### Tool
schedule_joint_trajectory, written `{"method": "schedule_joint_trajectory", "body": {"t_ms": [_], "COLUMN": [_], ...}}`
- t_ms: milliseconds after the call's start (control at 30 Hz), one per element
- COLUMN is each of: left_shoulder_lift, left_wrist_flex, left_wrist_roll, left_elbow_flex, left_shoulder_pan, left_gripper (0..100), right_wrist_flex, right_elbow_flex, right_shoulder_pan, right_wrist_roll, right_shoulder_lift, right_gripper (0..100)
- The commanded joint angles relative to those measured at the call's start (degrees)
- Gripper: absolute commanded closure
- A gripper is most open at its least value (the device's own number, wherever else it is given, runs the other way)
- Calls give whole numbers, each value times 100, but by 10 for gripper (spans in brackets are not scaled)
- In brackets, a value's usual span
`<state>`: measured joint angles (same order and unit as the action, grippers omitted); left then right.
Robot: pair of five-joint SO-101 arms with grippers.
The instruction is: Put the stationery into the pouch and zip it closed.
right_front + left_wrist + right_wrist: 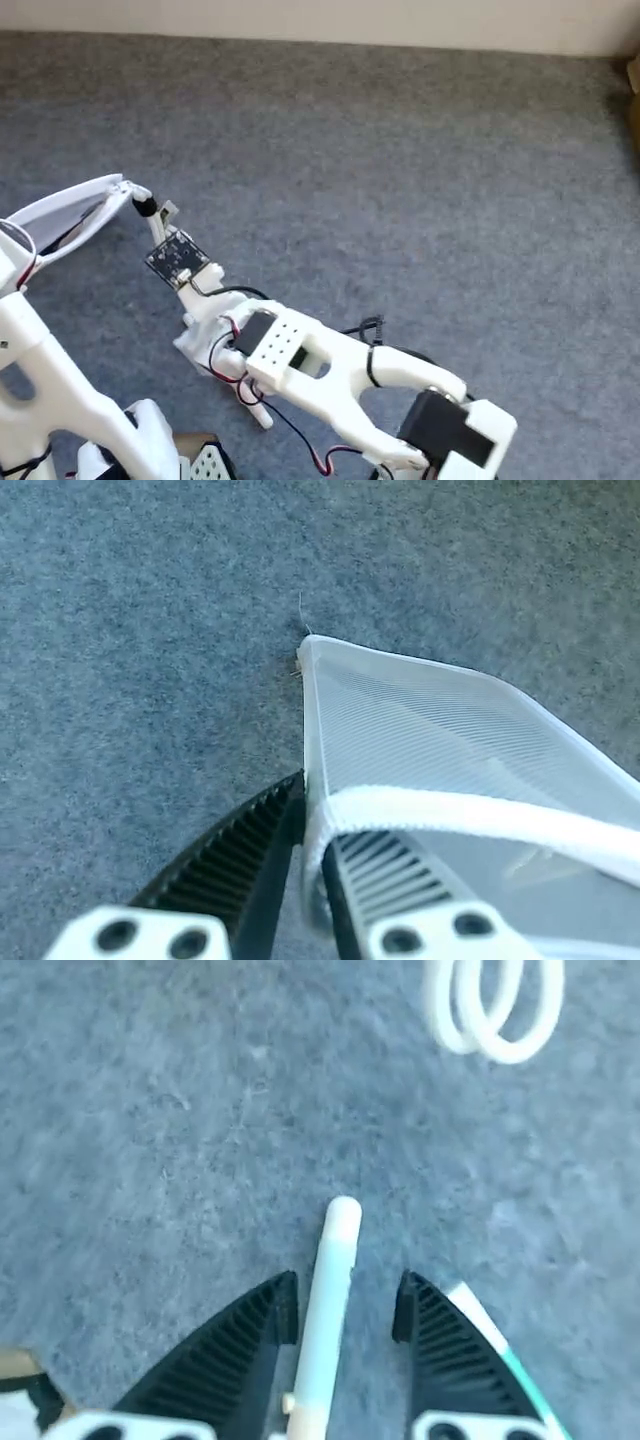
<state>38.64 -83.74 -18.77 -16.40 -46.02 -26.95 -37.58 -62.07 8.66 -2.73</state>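
Note:
A white mesh pouch [440,730] hangs off the carpet, and my left gripper [315,825] is shut on its edge beside the white zip band. From above, the pouch [65,212] sits at the far left, with a small dark band around a white cable at its tip. A white pen [335,1280] lies on the carpet between the fingers of my right gripper [345,1305], which is open with a gap on each side of the pen. The right arm [290,350] stretches from the lower right toward the pouch and covers its own gripper.
Grey carpet covers the whole work area. A white looped cord [495,1005] lies beyond the pen. A white and teal object [490,1350] sits by one right finger. The left arm's base [40,380] stands at the lower left.

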Motion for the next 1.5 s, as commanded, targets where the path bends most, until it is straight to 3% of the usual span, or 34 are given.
{"method": "schedule_joint_trajectory", "body": {"t_ms": [0,467,667,767,967,1267,1467], "left_shoulder_lift": [145,145,145,145,145,145,145], "left_wrist_flex": [158,167,167,167,167,141,149], "left_wrist_roll": [-70,-53,-44,-44,-44,-44,-53], "left_elbow_flex": [365,242,242,242,242,242,251], "left_shoulder_pan": [-154,-154,-154,-154,-154,-110,321], "left_gripper": [993,993,993,993,993,993,993], "right_wrist_flex": [382,541,541,470,-936,-2149,-3108], "right_elbow_flex": [382,813,778,769,822,1376,1851], "right_shoulder_pan": [-66,-66,-57,-31,-22,268,382], "right_wrist_roll": [62,53,-844,-1081,-1187,-1187,-1187], "right_shoulder_lift": [119,1279,1323,1323,1323,1314,1297], "right_gripper": [843,855,993,995,995,995,995]}}
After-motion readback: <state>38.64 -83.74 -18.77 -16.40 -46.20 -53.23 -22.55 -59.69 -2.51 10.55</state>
